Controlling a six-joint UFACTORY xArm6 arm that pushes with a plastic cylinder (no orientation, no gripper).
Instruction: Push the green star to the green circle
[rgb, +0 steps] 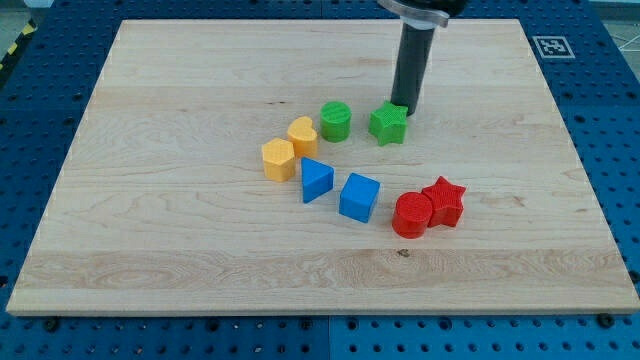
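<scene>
The green star (388, 124) lies on the wooden board, above the middle. The green circle (335, 121) stands a short gap to its left. My tip (408, 108) is at the star's upper right edge, touching it or very close. The dark rod rises from there to the view's top.
A yellow heart (302, 135) and a yellow hexagon (278, 159) lie left of and below the green circle. A blue triangle (316, 180) and a blue cube (359, 197) lie below them. A red cylinder (411, 215) and a red star (443, 201) touch at the lower right.
</scene>
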